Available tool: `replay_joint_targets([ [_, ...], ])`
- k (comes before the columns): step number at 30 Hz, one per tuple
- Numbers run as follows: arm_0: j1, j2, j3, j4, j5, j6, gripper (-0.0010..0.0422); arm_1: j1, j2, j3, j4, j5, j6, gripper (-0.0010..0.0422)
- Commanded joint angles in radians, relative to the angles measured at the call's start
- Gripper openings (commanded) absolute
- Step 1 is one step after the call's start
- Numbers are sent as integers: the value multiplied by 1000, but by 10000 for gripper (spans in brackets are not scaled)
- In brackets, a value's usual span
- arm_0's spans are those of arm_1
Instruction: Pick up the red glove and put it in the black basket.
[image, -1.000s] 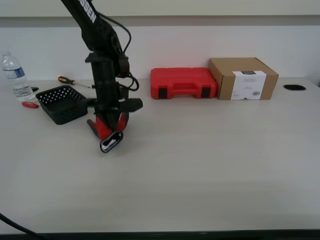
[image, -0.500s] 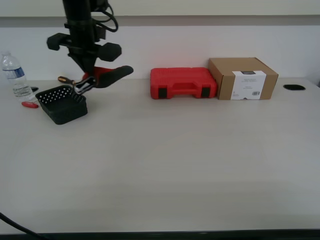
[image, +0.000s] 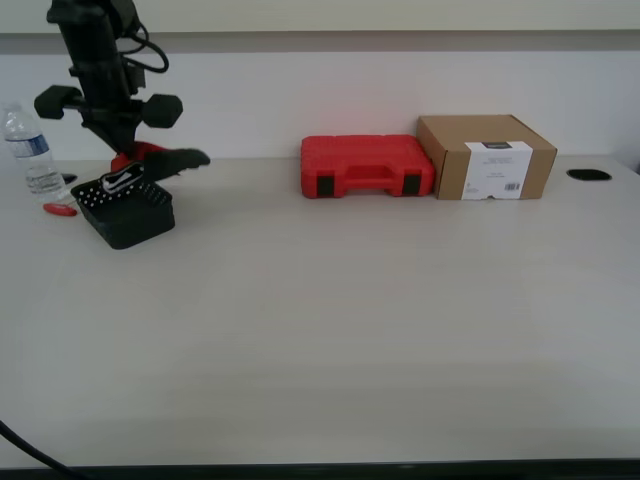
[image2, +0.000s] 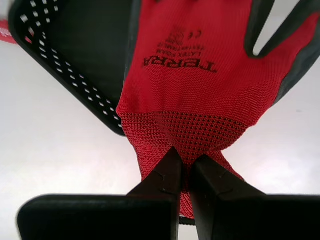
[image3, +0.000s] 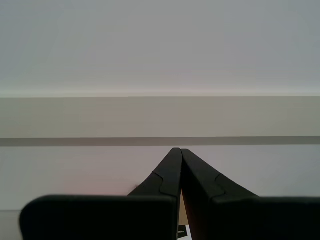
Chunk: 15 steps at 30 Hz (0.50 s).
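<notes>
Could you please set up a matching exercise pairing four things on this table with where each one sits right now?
Things:
1. red knit glove
2. square black perforated plastic basket
3. red plastic tool case
4. clear plastic water bottle

Places:
A. at the exterior view's far left edge
B. pinched at its cuff by my first gripper, hanging over the basket
C. on the table below the glove
D. right beside the brown cardboard box

Pairs: 1-B, 2-C, 3-D, 4-A

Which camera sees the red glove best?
The first wrist view: the red glove fills it, pinched in my first tool above the black basket. The exterior view shows it small and far; the second wrist view shows none.
</notes>
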Motion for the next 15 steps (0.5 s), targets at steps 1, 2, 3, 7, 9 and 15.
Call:
replay_joint_targets([
  [1, 0, 0, 1, 3, 0, 3, 0, 25, 79, 48, -15, 0, 5, -1],
  [2, 0, 0, 1, 3, 1, 3, 0, 37, 102, 70, -14, 3, 5, -1],
  [3, 0, 0, 1, 3, 1, 3, 0, 52, 127, 98, -15, 3, 5, -1],
  [7, 0, 0, 1, 3, 0, 3, 0, 114, 190, 213, -27, 3, 6, -1],
  [9, 0, 0, 1, 3, 0, 3, 0, 139, 229, 284, -56, 2, 11, -1],
  [15, 0, 0, 1, 3, 0, 3, 0, 167, 407, 480, -156, 21, 39, -1],
])
